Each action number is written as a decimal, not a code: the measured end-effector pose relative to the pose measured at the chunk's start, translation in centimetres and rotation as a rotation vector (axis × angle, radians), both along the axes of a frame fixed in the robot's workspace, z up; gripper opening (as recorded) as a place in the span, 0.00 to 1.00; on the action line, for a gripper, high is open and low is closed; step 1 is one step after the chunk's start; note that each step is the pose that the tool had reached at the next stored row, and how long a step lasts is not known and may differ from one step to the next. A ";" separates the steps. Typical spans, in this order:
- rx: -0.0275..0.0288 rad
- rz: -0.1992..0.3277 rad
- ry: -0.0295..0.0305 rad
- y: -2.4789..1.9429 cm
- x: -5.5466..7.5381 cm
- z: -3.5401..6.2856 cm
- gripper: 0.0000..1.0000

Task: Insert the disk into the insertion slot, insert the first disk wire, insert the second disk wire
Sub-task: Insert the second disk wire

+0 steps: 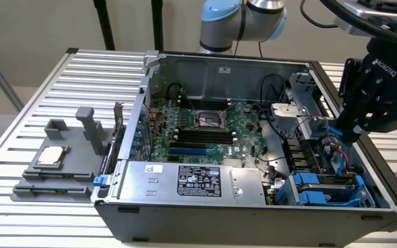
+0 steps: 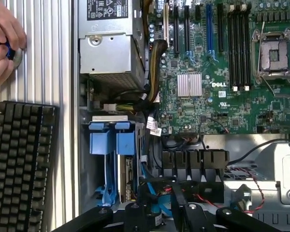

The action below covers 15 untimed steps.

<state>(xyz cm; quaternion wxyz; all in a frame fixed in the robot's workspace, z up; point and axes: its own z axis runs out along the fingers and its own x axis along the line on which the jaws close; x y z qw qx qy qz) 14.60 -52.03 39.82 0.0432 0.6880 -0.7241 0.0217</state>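
disk (image 2: 127,176); on edge inside insertion slot (image 2: 106,164); long axis unclear

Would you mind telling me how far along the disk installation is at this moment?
Done, apparently: the disk, in its blue carrier, sits in the insertion slot. In hand: the hand hovers by the blue wire near the slot; a grip is not discernible. Left: neither disk wire is visibly plugged in.

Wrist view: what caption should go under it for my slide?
The gripper hovers inside an open computer, near the blue insertion slot and green motherboard.
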 end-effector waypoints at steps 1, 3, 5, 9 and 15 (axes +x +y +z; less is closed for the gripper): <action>-0.0070 -0.001 0.0000 0.05 0.0 -0.07 0.34; -0.0161 -0.002 0.0000 0.14 0.1 -0.26 0.34; -0.0245 -0.003 0.0000 0.26 0.1 -0.48 0.34; -0.0430 -0.005 0.0000 0.66 0.1 -0.73 0.32; -0.0736 -0.007 -0.0001 1.09 0.1 -0.80 0.24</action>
